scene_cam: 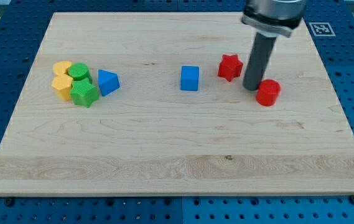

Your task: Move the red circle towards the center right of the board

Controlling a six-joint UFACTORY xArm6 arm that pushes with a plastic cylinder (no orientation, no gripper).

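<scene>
Nearest of all, red circle (pixel 268 93) sat touching my tip (pixel 252 88) on its right, mid-right on surface (pixel 177 168); bare rod, grasping nothing.

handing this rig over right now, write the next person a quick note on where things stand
My tip is down on the board, right at the upper left edge of the red circle; contact can't be confirmed.
The red star sits just to the tip's left, the blue cube further left.
Done: the tip is behind the circle for a rightward push.
Left: slide the circle further right.
</scene>
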